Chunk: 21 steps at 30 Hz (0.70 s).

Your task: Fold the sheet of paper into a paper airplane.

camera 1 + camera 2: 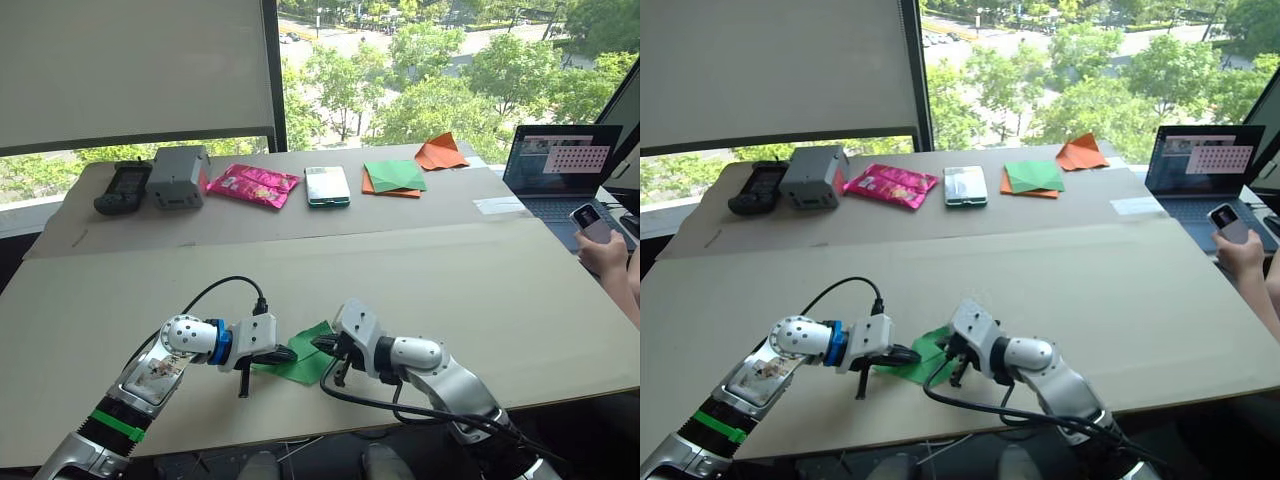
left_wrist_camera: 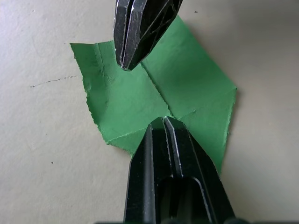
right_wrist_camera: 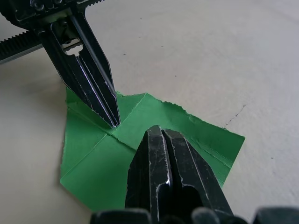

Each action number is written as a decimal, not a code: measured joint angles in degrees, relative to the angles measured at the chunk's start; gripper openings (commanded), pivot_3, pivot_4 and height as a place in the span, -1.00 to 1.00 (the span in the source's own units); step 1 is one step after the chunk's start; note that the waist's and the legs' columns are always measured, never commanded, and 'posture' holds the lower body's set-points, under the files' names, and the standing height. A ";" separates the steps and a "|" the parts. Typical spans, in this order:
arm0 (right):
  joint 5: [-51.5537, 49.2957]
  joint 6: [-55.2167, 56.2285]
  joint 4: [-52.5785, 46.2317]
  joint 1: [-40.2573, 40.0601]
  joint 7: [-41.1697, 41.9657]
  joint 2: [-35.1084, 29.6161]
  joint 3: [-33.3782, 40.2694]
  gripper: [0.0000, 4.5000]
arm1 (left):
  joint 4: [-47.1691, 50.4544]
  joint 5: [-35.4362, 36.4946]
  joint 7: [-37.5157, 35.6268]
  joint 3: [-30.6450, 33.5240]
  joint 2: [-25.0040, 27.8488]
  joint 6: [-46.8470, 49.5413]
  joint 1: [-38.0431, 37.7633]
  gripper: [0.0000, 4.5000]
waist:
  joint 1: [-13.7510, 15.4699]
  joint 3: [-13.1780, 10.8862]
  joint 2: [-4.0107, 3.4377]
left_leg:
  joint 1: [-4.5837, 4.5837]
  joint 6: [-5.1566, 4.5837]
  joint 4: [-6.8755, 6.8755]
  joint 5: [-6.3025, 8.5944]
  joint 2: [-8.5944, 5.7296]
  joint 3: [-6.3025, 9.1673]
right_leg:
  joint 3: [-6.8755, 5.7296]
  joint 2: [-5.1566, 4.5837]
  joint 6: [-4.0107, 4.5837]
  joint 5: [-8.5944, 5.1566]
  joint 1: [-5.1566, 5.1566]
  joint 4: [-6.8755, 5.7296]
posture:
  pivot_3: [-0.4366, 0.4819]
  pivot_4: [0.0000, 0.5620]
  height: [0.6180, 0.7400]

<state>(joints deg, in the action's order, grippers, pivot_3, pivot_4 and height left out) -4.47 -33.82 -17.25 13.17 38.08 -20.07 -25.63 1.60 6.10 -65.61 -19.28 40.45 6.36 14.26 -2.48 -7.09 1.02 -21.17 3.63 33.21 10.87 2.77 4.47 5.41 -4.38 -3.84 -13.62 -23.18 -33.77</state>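
The left arm [image 1: 150, 385] is silver-grey, with a bright green band near the elbow, a clear panel on the forearm showing parts inside, a white perforated ball joint and a blue ring at the wrist. A black cable [image 1: 215, 290] loops from the forearm up to the white wrist block. The right arm [image 1: 440, 375] is silver-grey and white with smooth rounded joints; black cables [image 1: 400, 405] trail beneath it. The left gripper [image 2: 163, 128] has two black tapered fingers with pale worn edges and a hollow at the base. The right gripper [image 3: 161, 135] has matching black fingers; a toothed black rack sits at the left gripper's base.
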 measured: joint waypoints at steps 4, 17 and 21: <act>1.21 0.33 1.58 -0.28 -0.76 0.62 -1.10 -0.98 | -0.07 -0.02 0.01 -0.04 -0.01 0.01 0.03 -1.00 | 0.01 0.02 -0.02 | 0.01 0.00 -0.03 0.00 0.00 0.00 | -0.01 0.00 0.00 0.00 0.00 0.00 | -0.05 -0.47 0.87; 1.46 1.25 2.11 -0.44 -0.70 -2.32 0.09 -0.98 | -0.18 -0.29 0.15 -0.32 -0.19 0.04 0.25 -1.00 | 0.12 0.08 0.03 | 0.02 0.01 -0.03 0.00 0.00 0.00 | -0.01 -0.01 0.00 0.00 0.03 0.04 | -0.05 -0.47 0.87; 1.43 1.25 3.02 -0.08 -0.86 -2.87 1.89 -0.98 | -0.20 -0.30 0.25 -0.36 -0.18 0.04 0.22 -1.00 | 0.11 0.08 0.08 | 0.02 0.01 -0.03 0.00 0.00 0.00 | -0.01 -0.01 0.00 0.00 0.03 0.04 | -0.05 -0.47 0.87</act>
<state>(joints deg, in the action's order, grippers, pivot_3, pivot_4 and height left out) -3.04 -32.57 -14.23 13.09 37.23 -22.93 -23.74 1.40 5.81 -65.35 -19.65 40.26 6.41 14.48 -2.37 -7.01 1.10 -21.15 3.64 33.18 10.88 2.77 4.47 5.40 -4.38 -3.84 -13.62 -23.15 -33.73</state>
